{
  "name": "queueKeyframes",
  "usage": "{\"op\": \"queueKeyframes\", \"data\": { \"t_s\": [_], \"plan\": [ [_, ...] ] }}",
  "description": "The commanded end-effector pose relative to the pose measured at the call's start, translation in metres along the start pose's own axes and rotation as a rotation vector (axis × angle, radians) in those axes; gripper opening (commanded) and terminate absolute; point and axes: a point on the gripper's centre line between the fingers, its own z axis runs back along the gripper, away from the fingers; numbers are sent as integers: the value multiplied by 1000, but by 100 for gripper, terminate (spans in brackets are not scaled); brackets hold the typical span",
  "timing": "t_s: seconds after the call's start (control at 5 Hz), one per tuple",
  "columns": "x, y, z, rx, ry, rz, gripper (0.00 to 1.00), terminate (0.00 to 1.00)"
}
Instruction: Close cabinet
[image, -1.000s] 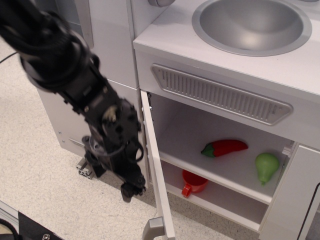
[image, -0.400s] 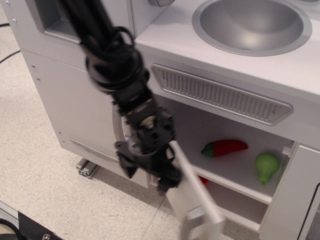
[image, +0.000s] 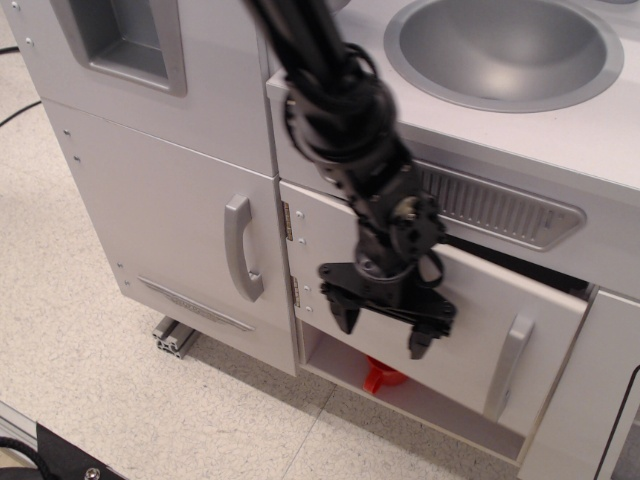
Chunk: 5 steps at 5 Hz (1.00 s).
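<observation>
The cabinet's wide white door (image: 470, 300) stands almost shut, with a narrow dark gap along its top right edge. Its two metal hinges (image: 288, 222) sit on the left and its grey bar handle (image: 508, 360) on the right. My black gripper (image: 383, 329) is open, with its two fingers spread wide. It rests against the door's front face just left of the middle. A red cup (image: 381, 376) shows under the door on the cabinet floor. The inner shelf is hidden behind the door.
A taller narrow white door with a curved grey handle (image: 240, 248) stands to the left. A grey-framed recessed panel (image: 130, 45) is above it. A round grey sink (image: 505, 50) and a grey vent grille (image: 500, 208) lie above the cabinet. Another white door (image: 590, 400) is at the right.
My arm has swept right, pushing the door from wide open to almost shut. The red pepper and green pear on the shelf are now hidden behind the door.
</observation>
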Motion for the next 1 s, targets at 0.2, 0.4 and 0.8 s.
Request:
{"op": "queueKeyframes", "data": {
  "t_s": [0.2, 0.4, 0.8],
  "plan": [
    [-8, 7, 38, -29, -73, -77, 100, 0],
    [-11, 14, 46, -37, -79, -81, 100, 0],
    [-11, 14, 46, -37, -79, -81, 100, 100]
  ]
}}
